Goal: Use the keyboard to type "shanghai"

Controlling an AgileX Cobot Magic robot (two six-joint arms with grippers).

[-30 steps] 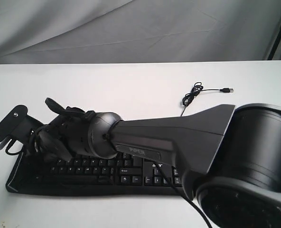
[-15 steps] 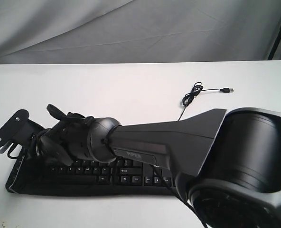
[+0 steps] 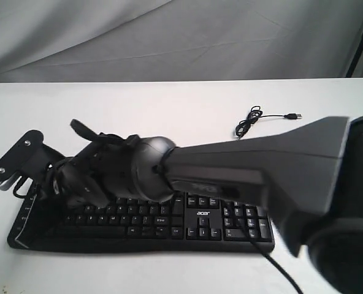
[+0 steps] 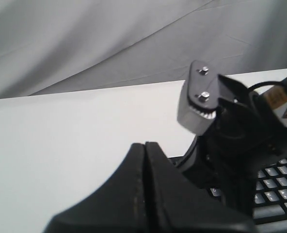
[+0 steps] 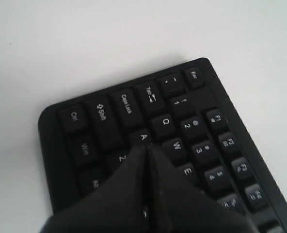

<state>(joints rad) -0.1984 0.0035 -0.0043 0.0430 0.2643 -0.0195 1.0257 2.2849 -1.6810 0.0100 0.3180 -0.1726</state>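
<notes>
Right wrist view, right gripper [image 5: 146, 147] pinched shut on nothing, tip down at the A key [image 5: 142, 137], keyboard [image 3: 169, 223] lying at six o'clock on the white table [image 3: 138, 104], left gripper [image 4: 144, 148] also closed and empty near it, USB cable [image 3: 248, 122] coiled at two o'clock

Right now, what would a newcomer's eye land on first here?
The big dark right arm fills the exterior view, reaching from the lower right across the black keyboard on the white table. In the right wrist view, the shut right gripper points at the A key.
</notes>
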